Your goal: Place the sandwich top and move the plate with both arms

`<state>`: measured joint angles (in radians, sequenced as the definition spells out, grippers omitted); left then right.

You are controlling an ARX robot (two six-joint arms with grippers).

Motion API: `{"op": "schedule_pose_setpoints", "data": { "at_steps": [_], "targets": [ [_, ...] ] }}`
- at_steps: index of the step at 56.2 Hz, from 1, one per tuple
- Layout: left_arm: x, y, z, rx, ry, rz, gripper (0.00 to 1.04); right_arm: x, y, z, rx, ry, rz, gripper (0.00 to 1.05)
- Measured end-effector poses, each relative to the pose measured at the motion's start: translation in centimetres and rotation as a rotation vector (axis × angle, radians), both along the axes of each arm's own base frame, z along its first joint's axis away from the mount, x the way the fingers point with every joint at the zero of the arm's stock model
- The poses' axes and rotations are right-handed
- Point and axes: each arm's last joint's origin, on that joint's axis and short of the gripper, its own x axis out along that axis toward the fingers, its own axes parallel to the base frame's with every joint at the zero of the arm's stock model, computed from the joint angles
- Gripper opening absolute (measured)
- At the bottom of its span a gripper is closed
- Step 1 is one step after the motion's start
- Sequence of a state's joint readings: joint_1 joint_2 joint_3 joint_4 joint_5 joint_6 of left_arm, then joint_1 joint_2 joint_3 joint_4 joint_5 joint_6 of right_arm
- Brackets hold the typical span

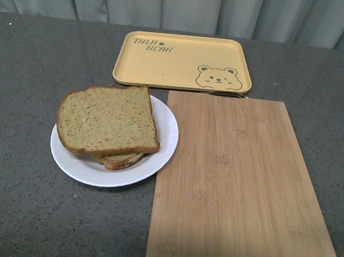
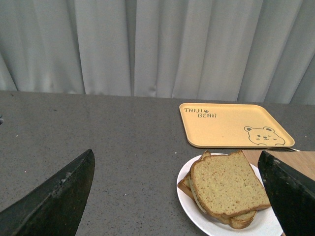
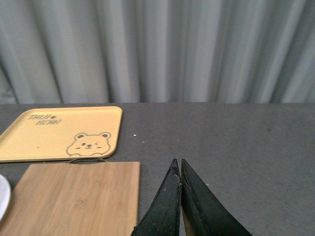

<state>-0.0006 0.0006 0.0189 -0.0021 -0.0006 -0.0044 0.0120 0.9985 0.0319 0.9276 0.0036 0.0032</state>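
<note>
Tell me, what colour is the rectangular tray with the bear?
The rectangular tray is yellow, clearest in the front view.

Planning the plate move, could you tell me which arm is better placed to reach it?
Left, probably: the left gripper stands open with the plate just ahead; the right gripper is shut, with the plate barely in its view.

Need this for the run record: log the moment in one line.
sandwich top: on stack, on plate | left claw: open, empty | right claw: shut, empty | plate: beside cutting board, not on yellow tray
</note>
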Motion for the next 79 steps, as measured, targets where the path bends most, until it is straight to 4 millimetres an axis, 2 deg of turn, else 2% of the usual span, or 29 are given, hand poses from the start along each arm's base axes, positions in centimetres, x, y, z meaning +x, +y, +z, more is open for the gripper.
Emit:
{"op": "schedule_pose_setpoints", "data": {
  "at_steps": [9,25,79],
  "targets": [
    [0.0,0.0,0.0,0.000,0.000,-0.001,0.98,-1.2,-0.2,0.8,0.000,-0.028,-0.009,0.01],
    [0.0,0.0,0.0,0.000,0.000,-0.001,0.98,-2.7,-0.2,1.0,0.000,-0.032,-0.005,0.01],
    [0.0,0.0,0.0,0.000,0.000,-0.001,0.98,-5.2,-0.2,1.4,0.000,-0.047,-0.005,0.01]
  ]
}}
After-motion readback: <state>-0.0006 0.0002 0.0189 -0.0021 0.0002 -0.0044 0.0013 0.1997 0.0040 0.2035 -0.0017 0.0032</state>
